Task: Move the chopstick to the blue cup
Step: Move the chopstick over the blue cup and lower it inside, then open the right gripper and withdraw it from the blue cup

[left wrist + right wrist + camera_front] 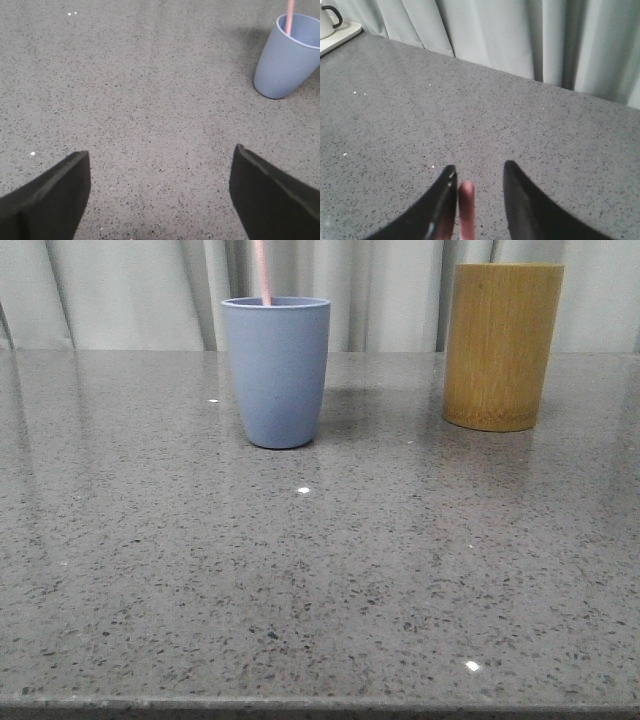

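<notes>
The blue cup stands upright at the back of the table, left of centre. One pale pink chopstick rises from inside it and runs out of the top of the front view. The left wrist view also catches the blue cup with the chopstick in it, well off to one side of my left gripper, which is open over bare table. My right gripper is open, with the chopstick's tip between its fingers, close against one finger and apart from the other. Neither gripper shows in the front view.
A taller yellow-brown bamboo cylinder stands to the right of the blue cup. Pale curtains hang behind the grey speckled table. A white jug with a black handle sits on a pale tray at a far corner.
</notes>
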Tool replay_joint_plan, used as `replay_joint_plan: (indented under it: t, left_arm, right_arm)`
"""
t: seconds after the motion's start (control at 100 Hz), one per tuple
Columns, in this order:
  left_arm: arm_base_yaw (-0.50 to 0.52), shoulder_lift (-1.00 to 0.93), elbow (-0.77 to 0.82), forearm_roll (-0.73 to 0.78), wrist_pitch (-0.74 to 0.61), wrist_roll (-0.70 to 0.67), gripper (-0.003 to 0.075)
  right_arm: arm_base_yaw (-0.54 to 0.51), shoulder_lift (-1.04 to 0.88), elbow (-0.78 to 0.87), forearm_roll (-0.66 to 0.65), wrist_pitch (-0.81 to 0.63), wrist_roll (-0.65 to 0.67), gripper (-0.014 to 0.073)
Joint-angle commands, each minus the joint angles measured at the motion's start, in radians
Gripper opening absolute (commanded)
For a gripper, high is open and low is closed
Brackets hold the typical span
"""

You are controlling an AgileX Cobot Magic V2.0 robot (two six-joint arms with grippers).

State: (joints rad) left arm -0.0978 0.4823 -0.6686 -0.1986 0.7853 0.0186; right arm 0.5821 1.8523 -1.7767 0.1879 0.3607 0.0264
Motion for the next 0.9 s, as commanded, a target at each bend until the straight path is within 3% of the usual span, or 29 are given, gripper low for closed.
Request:
replay_joint_plan:
  t: [0.0,0.18,0.54,0.69,0.89]
  left_arm:
    - [0.002,0.006,-0.025,-0.018,-0.072,-0.011,0.0557]
    - [0.002,0.006,-0.025,-0.018,-0.072,-0.011,0.0557]
    - [0.002,0.006,-0.025,-0.018,-0.072,-0.011,0.0557]
    - [0.002,0.006,-0.025,-0.018,-0.072,-0.011,0.0557]
    - [0.002,0.006,-0.025,-0.018,-0.07,-0.011,0.0557]
  right_arm:
    - [-0.002,-0.075,-0.028,-0.009,-0.06,-0.013,0.0384]
    - [-0.01,-0.15,-0.028,-0.121,-0.026,-0.013,0.0407]
    - [-0.122,-0.348,-0.001,-0.227,0.227,-0.013,0.0407]
    - [-0.197,-0.463,0.148,-0.239,0.272,-0.013,0.0407]
    - [-0.287,-0.71,0.457,-0.239,0.209,-0.011,0.0402]
